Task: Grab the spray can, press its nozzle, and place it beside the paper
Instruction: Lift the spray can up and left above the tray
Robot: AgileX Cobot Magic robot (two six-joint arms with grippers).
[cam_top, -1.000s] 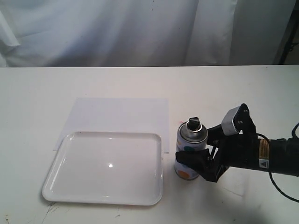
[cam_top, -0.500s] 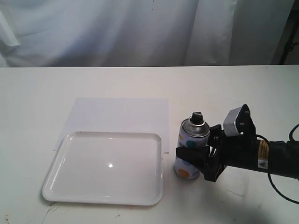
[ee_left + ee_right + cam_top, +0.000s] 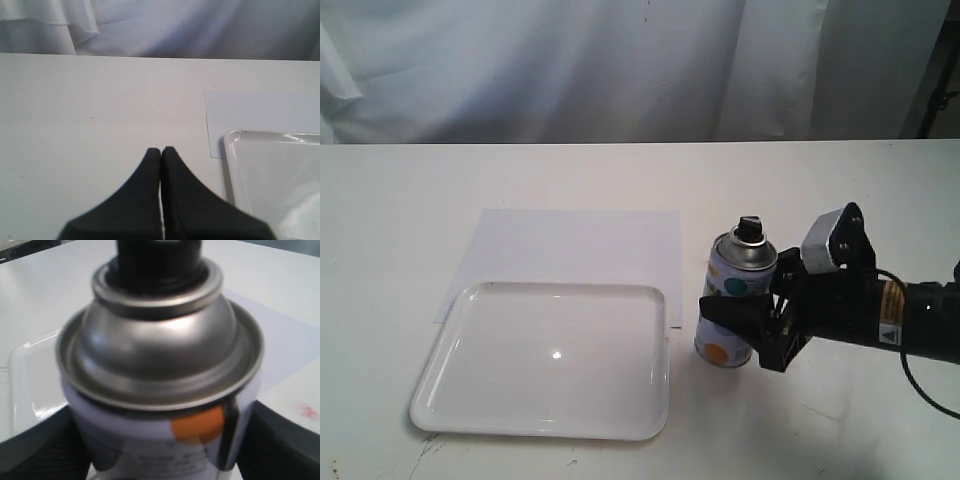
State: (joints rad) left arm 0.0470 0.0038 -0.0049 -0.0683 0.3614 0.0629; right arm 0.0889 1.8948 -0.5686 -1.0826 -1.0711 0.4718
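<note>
We pinch the spray can [image 3: 740, 283] low on its body with the right gripper [image 3: 737, 325], just right of the tray [image 3: 540, 425] and near the paper [image 3: 575, 245]. The left gripper [image 3: 161, 156] is pressed together, holding nothing. We should grip firmly and keep the can upright, leaving the nozzle [image 3: 750, 226] clear for pressing.
</note>
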